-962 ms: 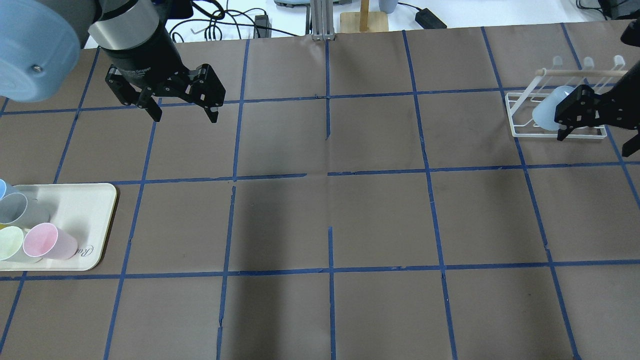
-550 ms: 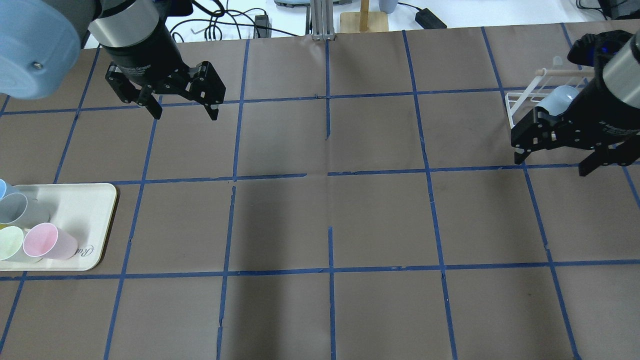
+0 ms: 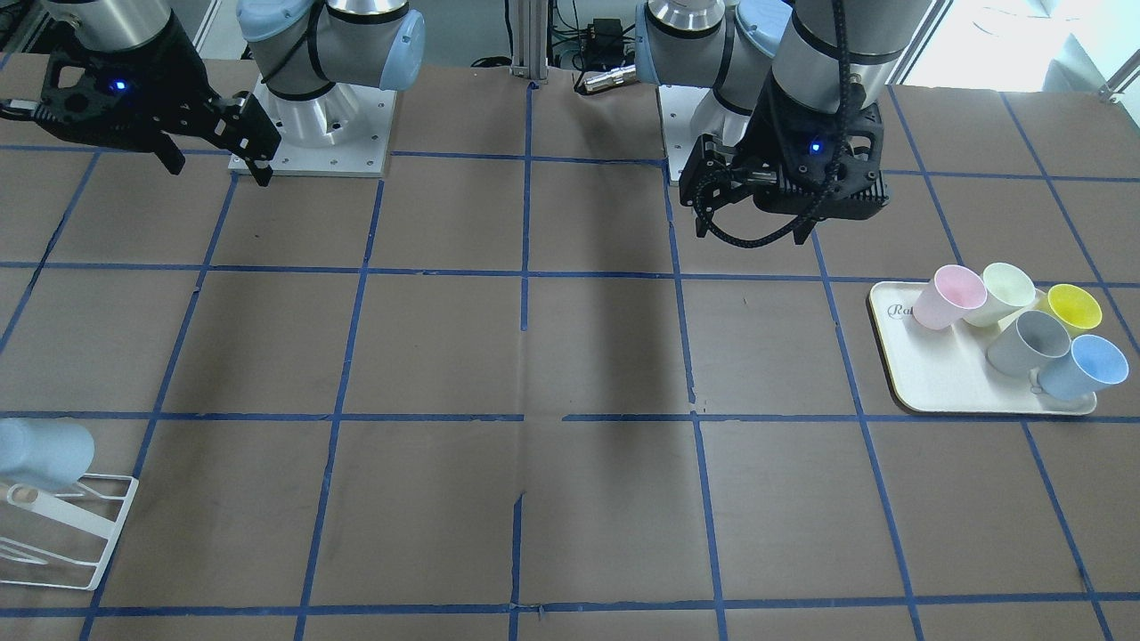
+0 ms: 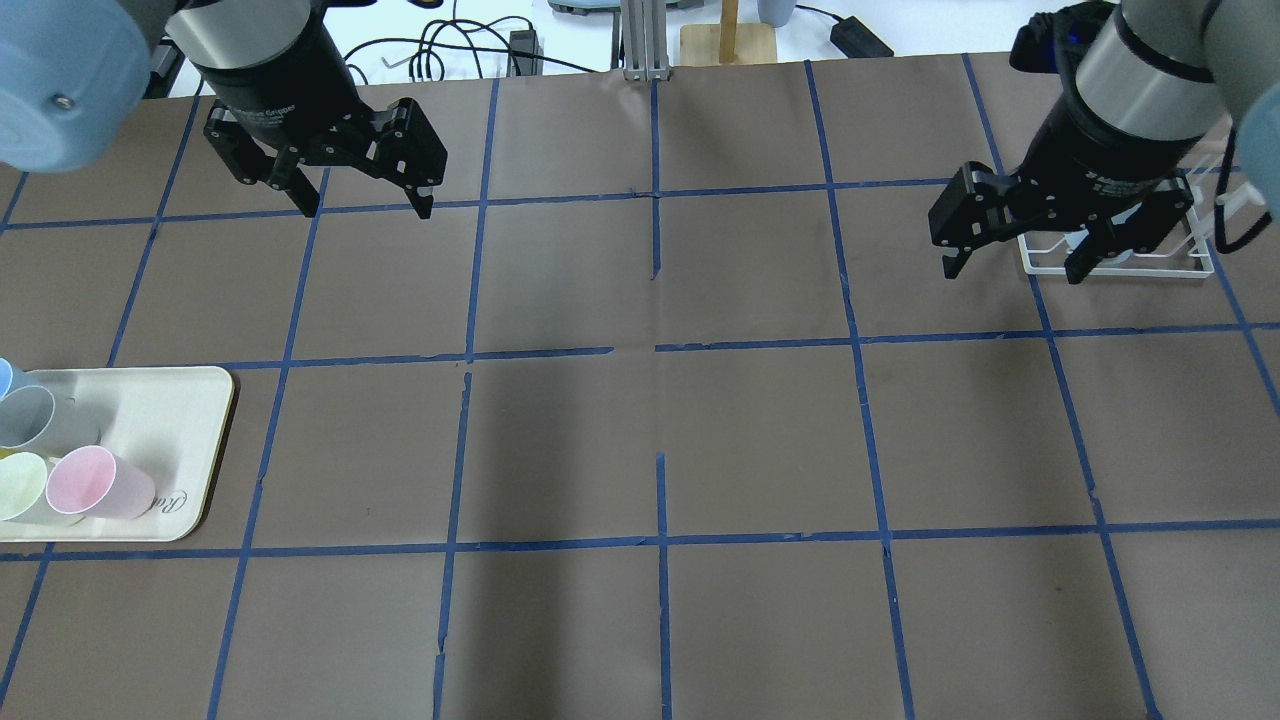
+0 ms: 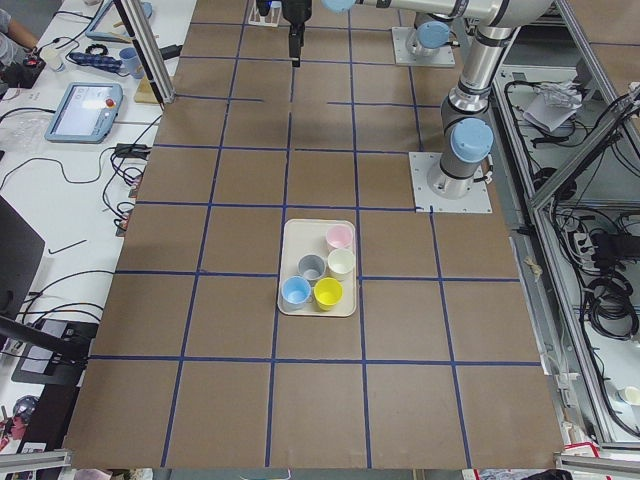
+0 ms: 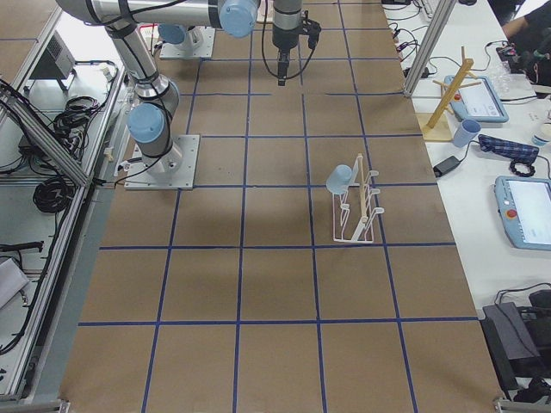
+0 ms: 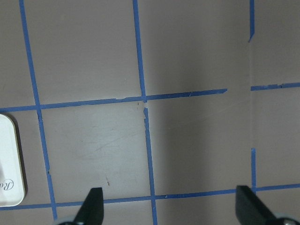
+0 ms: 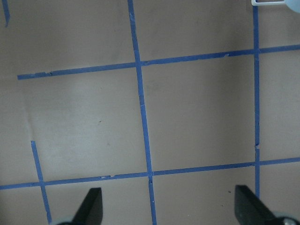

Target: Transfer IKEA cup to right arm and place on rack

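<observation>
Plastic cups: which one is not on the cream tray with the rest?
The pale blue tapered plastic cup hanging tilted on the small white wire rack, alone. The other five, another blue one among them, sit together on the cream rounded tray.

A robotics lab: blue-taped grid on the table (image 4: 760, 440), aluminium framing (image 6: 428, 45), cables (image 4: 430, 45) and teach pendants (image 6: 522, 212) along its edges

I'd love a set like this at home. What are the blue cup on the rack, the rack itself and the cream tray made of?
The blue cup looks like matte plastic: even colour, soft sheen. The rack seems to be white-coated metal wire, given its thin straight rods. The tray is probably plastic or melamine: smooth cream surface, rounded moulded rim.
</observation>
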Available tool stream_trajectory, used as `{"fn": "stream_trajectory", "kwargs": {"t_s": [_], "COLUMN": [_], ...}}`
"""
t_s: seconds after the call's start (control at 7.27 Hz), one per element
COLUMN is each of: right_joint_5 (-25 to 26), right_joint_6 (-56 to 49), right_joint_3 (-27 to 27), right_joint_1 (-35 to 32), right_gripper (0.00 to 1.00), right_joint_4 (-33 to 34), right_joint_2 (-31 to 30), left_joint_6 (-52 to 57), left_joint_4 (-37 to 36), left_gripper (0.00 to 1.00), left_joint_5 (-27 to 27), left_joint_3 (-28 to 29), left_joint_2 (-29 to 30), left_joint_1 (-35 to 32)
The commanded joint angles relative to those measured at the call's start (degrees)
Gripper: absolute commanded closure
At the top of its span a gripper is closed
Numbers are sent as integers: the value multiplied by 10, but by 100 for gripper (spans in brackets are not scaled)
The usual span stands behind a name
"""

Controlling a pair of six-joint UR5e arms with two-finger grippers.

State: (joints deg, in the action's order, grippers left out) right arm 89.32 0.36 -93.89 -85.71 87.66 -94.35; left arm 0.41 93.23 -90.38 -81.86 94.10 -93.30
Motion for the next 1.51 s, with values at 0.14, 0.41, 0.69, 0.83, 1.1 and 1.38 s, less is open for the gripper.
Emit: {"fn": "stream_trajectory", "kwargs": {"t_s": [0.14,0.41,0.69,0.83,1.1,1.38], "right_joint_5": [-3,-3,-1,-2,-2,-2], "right_joint_6": [7,3,-1,-1,-1,-1], "right_joint_3": [12,6,6,6,6,6], "right_joint_1": [-31,-29,-24,-24,-24,-24], "right_gripper": [0,0,0,0,0,0], "right_joint_4": [-34,-48,-45,-46,-45,-44], "right_joint_2": [1,-12,-13,-12,-12,-12], "left_joint_6": [-19,-28,-39,-37,-32,-31], "left_joint_4": [3,-1,-2,-2,-2,-2], "left_gripper": [0,0,0,0,0,0], "left_joint_5": [2,2,6,7,8,7], "left_joint_3": [15,15,14,10,7,2], "left_joint_2": [19,25,23,21,17,7], "left_joint_1": [1,-1,-2,-2,-2,-5]}}
